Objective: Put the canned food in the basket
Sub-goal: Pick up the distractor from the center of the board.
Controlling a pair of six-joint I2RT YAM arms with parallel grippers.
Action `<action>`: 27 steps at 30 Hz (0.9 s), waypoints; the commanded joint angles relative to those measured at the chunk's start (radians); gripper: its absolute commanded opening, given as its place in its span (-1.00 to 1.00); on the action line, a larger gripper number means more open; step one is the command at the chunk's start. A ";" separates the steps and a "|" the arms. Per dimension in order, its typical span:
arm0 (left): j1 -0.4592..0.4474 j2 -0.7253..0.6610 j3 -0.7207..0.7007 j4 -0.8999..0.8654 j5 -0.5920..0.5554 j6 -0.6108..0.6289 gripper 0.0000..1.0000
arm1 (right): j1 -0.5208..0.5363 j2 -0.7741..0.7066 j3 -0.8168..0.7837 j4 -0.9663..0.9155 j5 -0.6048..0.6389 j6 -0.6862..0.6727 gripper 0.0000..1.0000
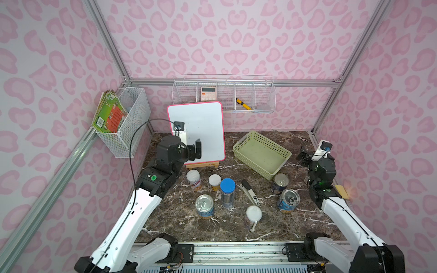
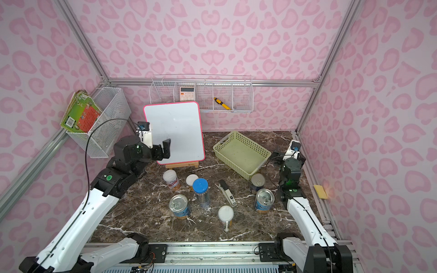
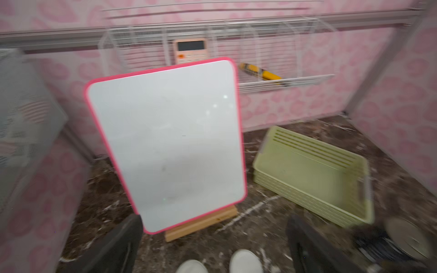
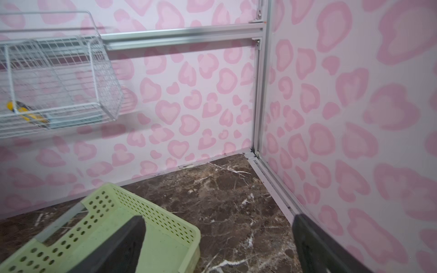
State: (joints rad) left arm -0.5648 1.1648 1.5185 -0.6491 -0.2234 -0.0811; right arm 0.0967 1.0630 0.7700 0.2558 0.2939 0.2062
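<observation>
The pale green basket [image 1: 257, 157] is set at an angle on the marble worktop [image 1: 184, 227], toward the back right, just beside the pink-edged whiteboard [image 1: 201, 127], which is propped on a wooden stand [image 1: 202, 165]. All 6 cans are stood upright on the worktop, outside the basket. The 1st white-lidded can [image 1: 193, 177] and the 2nd white-lidded can [image 1: 214, 181] are placed side by side in front of the stand, and the 3rd white-lidded can [image 1: 253, 214] is found nearer the front edge. The 1st silver-topped can [image 1: 204, 205] is seen near the blue-lidded jar [image 1: 227, 189]; the 2nd silver-topped can [image 1: 280, 183] is positioned just beside the basket's near corner, with the 3rd silver-topped can [image 1: 289, 201] just in front of it. A stapler [image 1: 250, 192] is laid between the jar and that pair. The left gripper [image 3: 214, 221] is held above the worktop in front of the whiteboard, its jaws released wide with nothing between them. The right gripper [image 4: 219, 217] is held at the worktop's right side, near the basket, its jaws likewise spread and empty. The left wrist view is blurred.
</observation>
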 commanded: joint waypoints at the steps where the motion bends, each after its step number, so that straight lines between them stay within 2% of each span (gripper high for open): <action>1: -0.152 0.122 0.191 -0.510 0.114 -0.104 0.99 | 0.046 0.089 0.229 -0.449 -0.089 0.000 1.00; 2: -0.187 0.184 0.229 -0.561 0.133 -0.122 0.99 | 0.072 0.129 0.297 -0.519 -0.129 -0.015 1.00; 4: -0.244 0.281 0.296 -0.664 0.101 -0.139 0.99 | 0.114 0.178 0.381 -0.608 -0.185 -0.015 1.00; 6: -0.251 0.338 0.332 -0.735 0.103 -0.157 0.99 | 0.149 0.195 0.403 -0.626 -0.233 -0.025 1.00; 10: -0.263 0.390 0.339 -0.723 0.209 -0.168 0.99 | 0.219 0.244 0.407 -0.652 -0.261 -0.035 1.00; 16: -0.268 0.503 0.336 -0.775 0.281 -0.177 0.99 | 0.288 0.313 0.407 -0.673 -0.282 -0.045 1.00; 20: -0.265 0.582 0.357 -0.848 0.183 -0.233 0.99 | 0.339 0.345 0.412 -0.676 -0.280 -0.071 0.99; 26: -0.263 0.628 0.327 -0.817 0.216 -0.232 0.99 | 0.366 0.388 0.398 -0.686 -0.288 -0.085 0.99; 27: -0.261 0.633 0.316 -0.814 0.218 -0.235 0.94 | 0.371 0.394 0.396 -0.694 -0.289 -0.086 1.00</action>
State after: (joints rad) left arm -0.8276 1.7836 1.8511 -1.4479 -0.0162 -0.2985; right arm 0.4580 1.4441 1.1706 -0.4202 0.0147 0.1341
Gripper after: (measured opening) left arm 0.987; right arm 0.998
